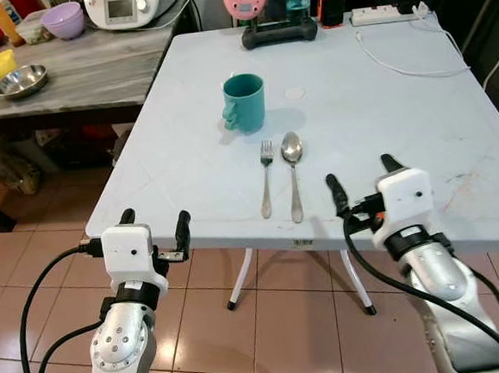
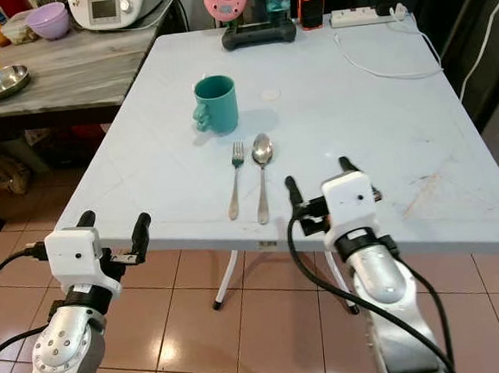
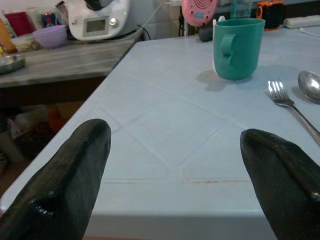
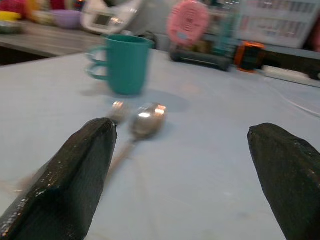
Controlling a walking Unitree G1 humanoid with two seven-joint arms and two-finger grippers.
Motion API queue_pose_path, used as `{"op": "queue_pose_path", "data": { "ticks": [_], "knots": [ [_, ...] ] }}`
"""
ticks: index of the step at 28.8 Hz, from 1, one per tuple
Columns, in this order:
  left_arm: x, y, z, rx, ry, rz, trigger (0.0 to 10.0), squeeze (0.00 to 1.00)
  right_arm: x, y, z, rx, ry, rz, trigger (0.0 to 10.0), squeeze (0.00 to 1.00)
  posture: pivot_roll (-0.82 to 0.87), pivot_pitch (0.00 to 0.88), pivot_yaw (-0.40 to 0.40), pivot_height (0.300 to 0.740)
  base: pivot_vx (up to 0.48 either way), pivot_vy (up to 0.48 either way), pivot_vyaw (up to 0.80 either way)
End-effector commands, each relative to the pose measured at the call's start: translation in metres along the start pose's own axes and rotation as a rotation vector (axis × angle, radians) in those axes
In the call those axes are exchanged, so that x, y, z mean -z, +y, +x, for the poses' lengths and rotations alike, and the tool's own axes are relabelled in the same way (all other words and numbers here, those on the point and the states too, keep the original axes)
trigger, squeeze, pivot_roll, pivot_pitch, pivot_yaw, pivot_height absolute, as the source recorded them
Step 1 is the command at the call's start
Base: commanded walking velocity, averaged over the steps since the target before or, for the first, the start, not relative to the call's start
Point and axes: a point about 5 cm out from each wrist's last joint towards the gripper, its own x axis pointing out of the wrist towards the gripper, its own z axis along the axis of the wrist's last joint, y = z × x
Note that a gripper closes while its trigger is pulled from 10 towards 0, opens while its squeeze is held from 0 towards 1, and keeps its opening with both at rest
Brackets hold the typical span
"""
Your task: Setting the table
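Fork (image 1: 267, 176) and spoon (image 1: 293, 173) are lying side by side near the front edge of a pale blue table (image 1: 400, 123), handles pointing toward the robot, fork on the left, close together but apparently not touching. A teal mug (image 1: 244, 102) is standing upright just behind them, a little to the left, with its handle facing the robot's left. The right gripper (image 1: 359, 178) is hovering over the front edge of the table with its two black fingers spread wide and holding nothing; the spoon is lying just to its left and slightly ahead. The left gripper (image 1: 155, 227) is also spread and empty, hanging just off the front edge near the left corner, with the fork and mug well to its right and farther in. Judging from this layout, the setting looks nearly laid out, and any next step probably calls for care: a gripper reaching for the flat cutlery should be coming down across the handle from above, closing slowly so it is not nudging the neighbouring piece or bumping the mug.
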Motion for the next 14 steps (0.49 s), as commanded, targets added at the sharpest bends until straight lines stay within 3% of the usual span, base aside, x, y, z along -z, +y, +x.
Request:
{"op": "queue_pose_path", "data": {
  "ticks": [1,6,9,14],
  "knots": [
    [0.001,0.006,-0.001,-0.001,0.004,0.014,10.0,0.00,-0.004,0.010,0.005,-0.048,-0.014,0.041,10.0,0.00,-0.10,0.137,0.116,0.740,0.000,0.000,0.00],
    [-0.001,0.007,0.001,0.002,-0.001,0.018,10.0,0.00,-0.006,0.021,0.010,-0.097,-0.019,0.084,10.0,0.00,-0.09,0.144,0.124,0.740,0.000,0.000,0.00],
    [-0.006,0.010,0.005,0.001,-0.010,0.021,10.0,0.00,-0.009,0.035,0.022,-0.166,-0.010,0.150,10.0,0.00,-0.07,0.163,0.135,0.740,0.000,0.000,0.00],
    [-0.002,0.003,-0.004,0.068,0.029,0.011,10.0,0.00,-0.011,0.044,0.035,-0.171,0.000,0.217,10.0,0.00,-0.05,0.190,0.140,0.740,0.000,0.000,0.00]
  ]
}}
